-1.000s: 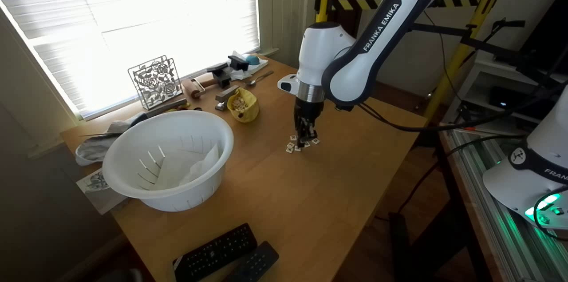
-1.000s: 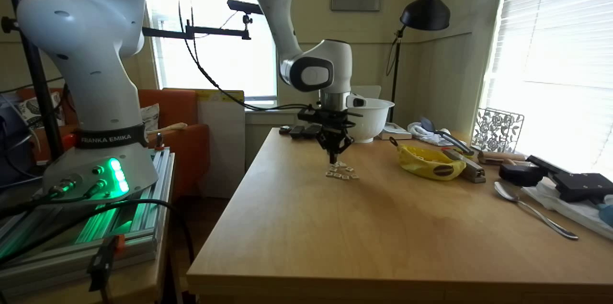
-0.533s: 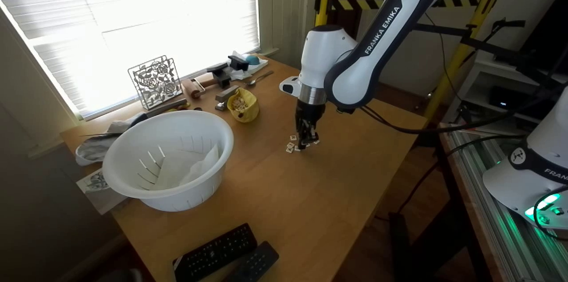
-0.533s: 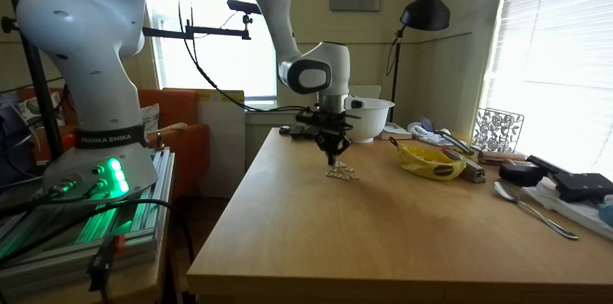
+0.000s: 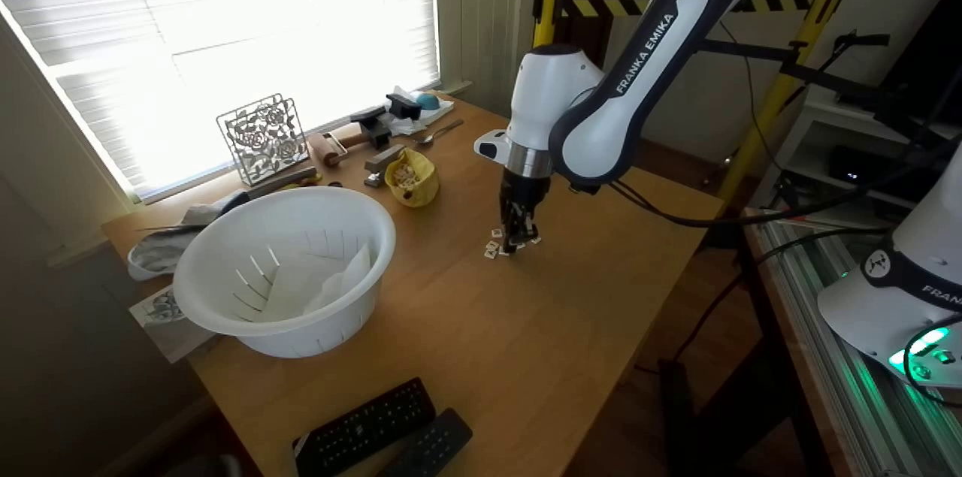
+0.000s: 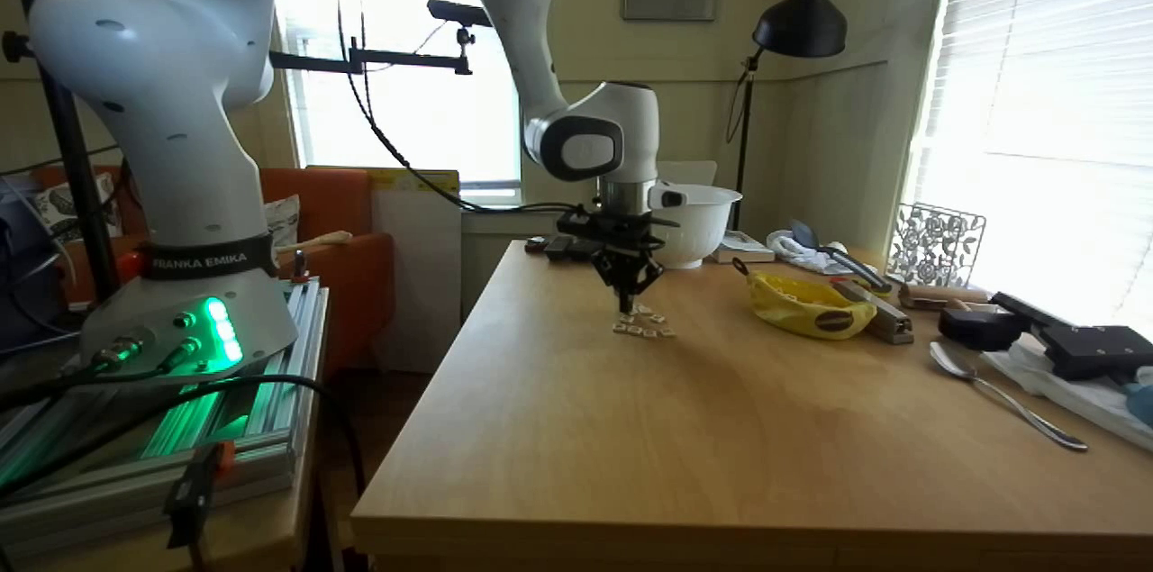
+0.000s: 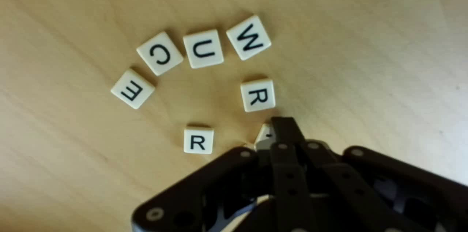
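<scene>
Jaws sit pressed together — aimed down over a part-hidden tile (image 7: 264, 134) on the tabletop (image 7: 73, 159). An R tile (image 7: 258, 95) lies just beside — W tile (image 7: 249, 37), U tile (image 7: 203, 49), C tile (image 7: 159, 53), E tile (image 7: 132, 88) farther out.

White rounded arm (image 6: 522, 22); black band (image 6: 203, 259) lettered FRANKA EMIKA; green lights (image 6: 222, 329); black cables (image 5: 706, 221).

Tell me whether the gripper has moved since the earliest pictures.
Yes. In an exterior view, the gripper has come slightly down, judged against the unmoved white bowl behind it.
</scene>
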